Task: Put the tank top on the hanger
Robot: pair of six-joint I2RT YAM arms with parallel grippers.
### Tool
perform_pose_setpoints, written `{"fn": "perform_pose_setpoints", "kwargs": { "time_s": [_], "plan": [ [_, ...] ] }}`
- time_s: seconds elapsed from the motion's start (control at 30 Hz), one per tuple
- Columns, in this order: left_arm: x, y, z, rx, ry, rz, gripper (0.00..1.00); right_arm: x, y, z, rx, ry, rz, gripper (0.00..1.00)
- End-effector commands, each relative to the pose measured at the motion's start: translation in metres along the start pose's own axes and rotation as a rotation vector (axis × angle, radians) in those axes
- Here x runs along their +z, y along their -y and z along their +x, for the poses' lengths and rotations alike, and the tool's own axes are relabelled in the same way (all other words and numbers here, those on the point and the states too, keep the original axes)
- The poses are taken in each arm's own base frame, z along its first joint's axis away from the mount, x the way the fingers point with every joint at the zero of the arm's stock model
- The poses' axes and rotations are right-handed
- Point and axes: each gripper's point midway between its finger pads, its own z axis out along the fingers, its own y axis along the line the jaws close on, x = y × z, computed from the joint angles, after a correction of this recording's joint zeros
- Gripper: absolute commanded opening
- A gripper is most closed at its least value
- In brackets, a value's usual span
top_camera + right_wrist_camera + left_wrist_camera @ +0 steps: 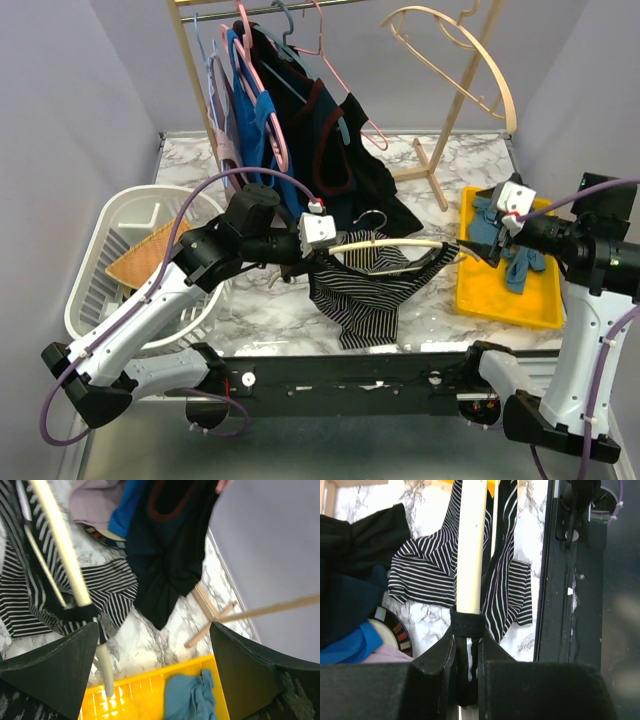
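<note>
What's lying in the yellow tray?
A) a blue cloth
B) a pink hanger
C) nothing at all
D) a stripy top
A: a crumpled teal-blue cloth lies inside the yellow tray, and the right wrist view shows it there too.

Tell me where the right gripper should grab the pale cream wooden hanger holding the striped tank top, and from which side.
Grip the pale cream wooden hanger at its bare tip past the black strap, by the yellow tray. Probably approach from the right, open right gripper straddling the thin bar: the left gripper clamps the other end and the striped tank top hangs by its straps near both ends.
</note>
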Motion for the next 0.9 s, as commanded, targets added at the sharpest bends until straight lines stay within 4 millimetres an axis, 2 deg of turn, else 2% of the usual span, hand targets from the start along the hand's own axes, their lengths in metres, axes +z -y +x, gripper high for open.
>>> {"fn": "perform_pose_setpoints", "kwargs": {
  "time_s": [0.0, 0.2, 0.37, 0.5, 0.53, 0.7, 0.77, 0.8, 0.83, 0.87],
  "plan": [
    [-0.009, 0.001, -0.019, 0.047, 0.04, 0.005, 0.0, 0.003, -0.072, -0.001, 0.053, 0.017, -0.215, 1.0],
    [-0.011, -0.001, -0.02, 0.056, 0.038, -0.002, 0.0, 0.017, -0.094, 0.003, 0.186, 0.036, -0.346, 1.0],
    [-0.016, 0.007, -0.023, 0.083, 0.058, 0.022, 0.0, 0.024, -0.091, 0.021, 0.218, -0.016, -0.369, 0.97],
    [-0.017, 0.004, -0.024, 0.094, 0.059, 0.003, 0.0, 0.031, -0.097, 0.03, 0.252, -0.05, -0.419, 0.87],
    [-0.018, 0.004, -0.023, 0.094, 0.059, 0.002, 0.0, 0.033, -0.103, 0.03, 0.247, -0.049, -0.446, 0.81],
    [-0.017, -0.002, -0.027, 0.108, 0.066, -0.023, 0.0, 0.036, -0.129, 0.037, 0.25, -0.07, -0.541, 0.68],
    [-0.017, -0.003, -0.029, 0.114, 0.071, -0.026, 0.0, 0.037, -0.134, 0.04, 0.255, -0.081, -0.56, 0.41],
    [-0.017, -0.003, -0.03, 0.117, 0.074, -0.028, 0.0, 0.038, -0.136, 0.041, 0.259, -0.082, -0.571, 0.13],
    [-0.016, -0.004, -0.03, 0.113, 0.073, -0.032, 0.0, 0.038, -0.136, 0.04, 0.259, -0.081, -0.572, 0.0],
    [-0.016, -0.005, -0.029, 0.114, 0.072, -0.037, 0.0, 0.036, -0.137, 0.04, 0.253, -0.08, -0.565, 0.0]
  ]
}}
